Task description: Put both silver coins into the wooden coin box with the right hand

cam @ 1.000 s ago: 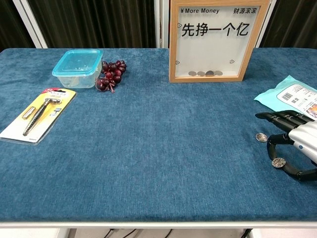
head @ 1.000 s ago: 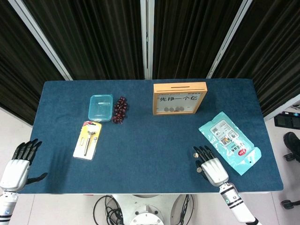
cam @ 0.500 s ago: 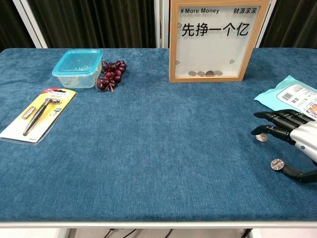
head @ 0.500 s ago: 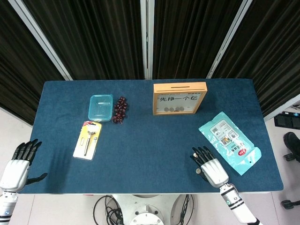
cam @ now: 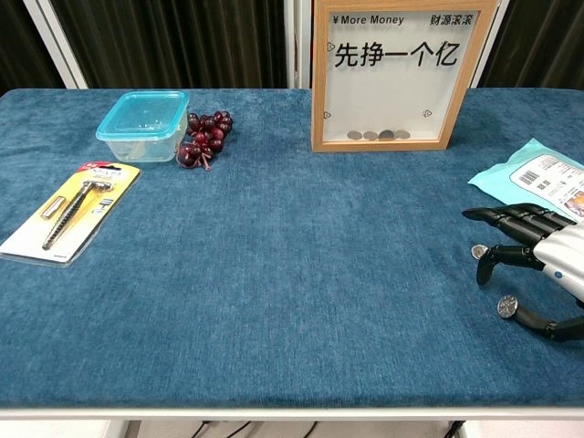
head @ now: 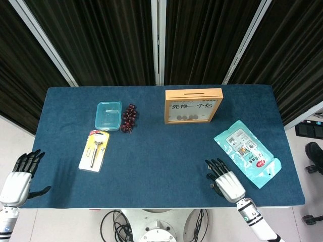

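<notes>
Two silver coins lie on the blue cloth at the front right: one just under the fingertips of my right hand, the other nearer the front edge, beside the thumb. The right hand hovers low over them with fingers spread and one finger bent down to the cloth next to the far coin; it holds nothing. In the head view the right hand covers most of the coins. The wooden coin box stands upright at the back with several coins behind its window. My left hand hangs open off the table's left front corner.
A teal plastic container and a bunch of dark grapes sit at the back left. A packaged metal tool lies at the left. A teal wipes packet lies just behind the right hand.
One finger of the right hand, stretched over the far coin half a second ago, has curled down to the cloth beside it. The near coin shifted slightly toward the front. The left hand is unchanged.
</notes>
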Controlling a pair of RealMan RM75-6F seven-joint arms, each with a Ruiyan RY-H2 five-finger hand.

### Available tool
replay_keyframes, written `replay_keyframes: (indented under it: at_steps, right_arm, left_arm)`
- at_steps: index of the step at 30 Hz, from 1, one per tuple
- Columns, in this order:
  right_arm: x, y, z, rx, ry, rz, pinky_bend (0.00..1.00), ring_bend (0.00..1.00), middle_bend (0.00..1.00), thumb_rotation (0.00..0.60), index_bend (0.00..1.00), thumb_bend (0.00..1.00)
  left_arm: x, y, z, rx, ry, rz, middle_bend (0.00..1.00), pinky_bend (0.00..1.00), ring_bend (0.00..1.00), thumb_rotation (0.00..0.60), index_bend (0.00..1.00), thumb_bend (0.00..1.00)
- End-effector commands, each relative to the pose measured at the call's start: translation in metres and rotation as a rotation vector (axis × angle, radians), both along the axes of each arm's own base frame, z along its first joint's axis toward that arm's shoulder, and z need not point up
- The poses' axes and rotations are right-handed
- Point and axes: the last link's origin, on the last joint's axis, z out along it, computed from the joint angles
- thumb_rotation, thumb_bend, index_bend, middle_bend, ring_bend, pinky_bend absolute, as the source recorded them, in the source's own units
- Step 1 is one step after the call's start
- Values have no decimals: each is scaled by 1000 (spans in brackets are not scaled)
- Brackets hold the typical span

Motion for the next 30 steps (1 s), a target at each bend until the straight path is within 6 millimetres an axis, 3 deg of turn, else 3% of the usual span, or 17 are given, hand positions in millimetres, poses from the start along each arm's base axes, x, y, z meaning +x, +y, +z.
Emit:
replay_keyframes:
  at_steps: [1, 8, 17, 22, 26, 30]
  right_arm:
    - [0, 0, 0, 6, -2, 2, 0, 0, 0, 600, 416, 363]
    - [2, 2, -2, 54, -22, 7, 0, 0, 0, 600, 449, 373]
    - [2, 1, 0, 44, -45, 19, 0, 0, 6, 600, 794, 393]
    - [0, 1, 2, 33, -52, 15, 0, 0, 13, 600, 844, 392]
    - [3, -8, 17, -27, -93, 19, 0, 0, 15, 600, 853, 387]
    - [12, -31, 53, -152, -176, 28, 0, 0, 19, 600, 875, 383]
  left_arm:
    - [0, 0, 0, 1, 0, 0, 0, 0, 0, 600, 0, 34]
    - [0, -1, 1, 3, -2, -1, 0, 0, 0, 600, 0, 35]
    - [0, -1, 0, 0, -5, -3, 0, 0, 0, 600, 0, 34]
    - [0, -2, 0, -3, -6, -5, 0, 0, 0, 600, 0, 34]
    - [-1, -2, 0, -3, -5, -1, 0, 0, 0, 600, 0, 34]
    - [0, -2, 1, -2, -3, -4, 0, 0, 0, 600, 0, 34]
